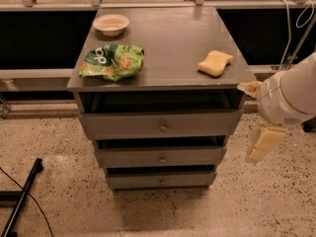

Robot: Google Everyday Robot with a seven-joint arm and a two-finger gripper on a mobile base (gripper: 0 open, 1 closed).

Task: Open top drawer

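The gripper point(264, 142) hangs just off the front-right corner of the desk point(173, 48) — wide open — well apart from the top drawer point(123, 125).

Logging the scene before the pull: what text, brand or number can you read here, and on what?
Green bag: white print, too blurred to read.
Bowl, sponge, top drawer: no text.
Tool, hanging right of the cabinet, apart from it: no text.
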